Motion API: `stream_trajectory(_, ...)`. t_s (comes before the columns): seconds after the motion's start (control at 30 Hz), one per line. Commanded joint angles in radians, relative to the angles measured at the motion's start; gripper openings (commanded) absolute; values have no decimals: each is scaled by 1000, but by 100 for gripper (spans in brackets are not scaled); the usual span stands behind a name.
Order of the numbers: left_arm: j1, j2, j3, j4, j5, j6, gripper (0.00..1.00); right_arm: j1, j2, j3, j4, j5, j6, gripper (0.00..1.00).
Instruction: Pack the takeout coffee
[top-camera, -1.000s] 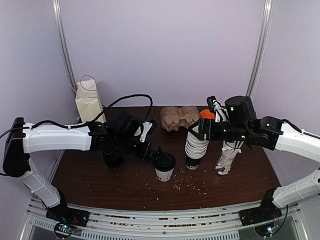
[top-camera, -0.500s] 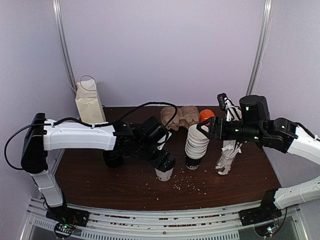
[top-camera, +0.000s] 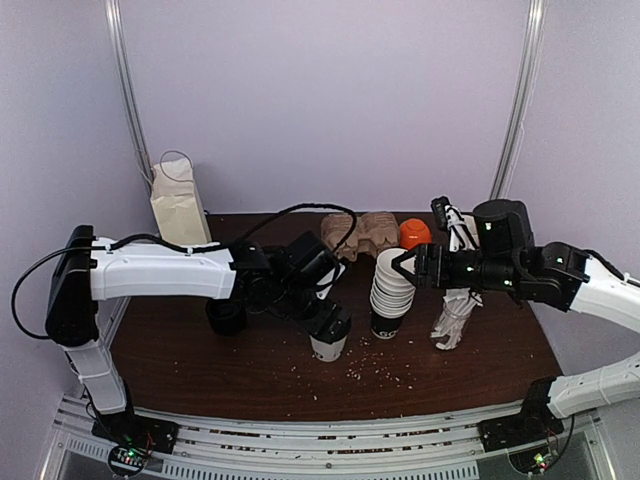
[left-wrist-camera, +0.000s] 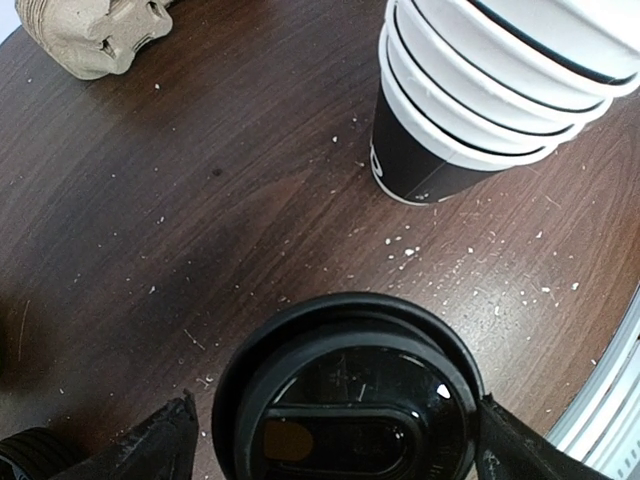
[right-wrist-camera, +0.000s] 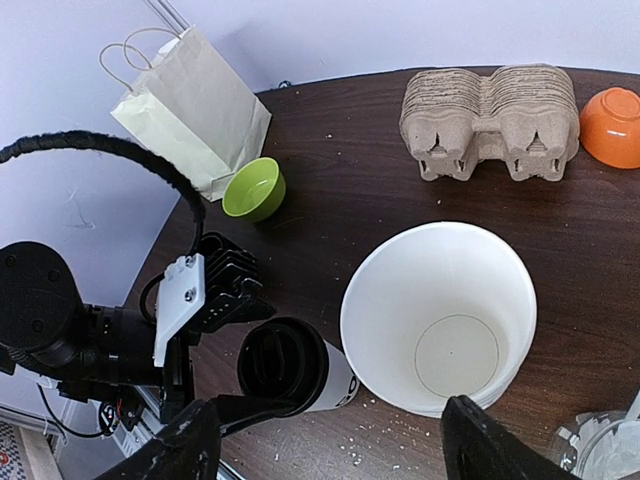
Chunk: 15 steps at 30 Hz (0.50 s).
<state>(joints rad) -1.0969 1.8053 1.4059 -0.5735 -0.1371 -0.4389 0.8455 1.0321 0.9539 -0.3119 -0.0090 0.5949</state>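
The takeout coffee (top-camera: 326, 348), a white cup with a black lid (left-wrist-camera: 350, 395), stands upright on the brown table, left of centre. My left gripper (top-camera: 328, 322) is open and straddles its lid. In the left wrist view one finger (left-wrist-camera: 150, 450) stands a little off the rim and the other (left-wrist-camera: 525, 450) sits at its edge. My right gripper (top-camera: 400, 263) hangs open above and just right of the tall stack of lidless cups (top-camera: 390, 290). From the right wrist, the stack's open top (right-wrist-camera: 440, 320) and the coffee (right-wrist-camera: 295, 370) sit between its fingers (right-wrist-camera: 170, 450).
A paper bag (top-camera: 178, 205) stands at the back left, with a green bowl (right-wrist-camera: 253, 188) beside it. Cardboard cup carriers (top-camera: 358, 235) and an orange bowl (top-camera: 414, 232) lie at the back. Black stacked lids (top-camera: 226, 318) sit under my left arm. A white bundle (top-camera: 455, 318) stands right of the stack.
My left arm has swung right and its open jaws have come round the coffee's lid. My right gripper has drawn back a little from the cup stack, still open.
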Motion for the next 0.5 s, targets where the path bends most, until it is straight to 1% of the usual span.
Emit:
stream_trajectory(0.0, 0, 24, 31, -9, 16, 8, 93, -2, -13, -21, 25, -10, 13, 78)
stream_trajectory(0.17, 0, -2, 23, -11, 14, 9, 80, -2, -17, -19, 23, -7, 14, 78)
stream_trajectory(0.27, 0, -28, 17, -11, 9, 9, 74, -3, -18, -15, 23, -6, 12, 78)
stream_trajectory(0.47, 0, -90, -7, -11, -22, -7, 68, -2, -17, -16, 31, -10, 16, 77)
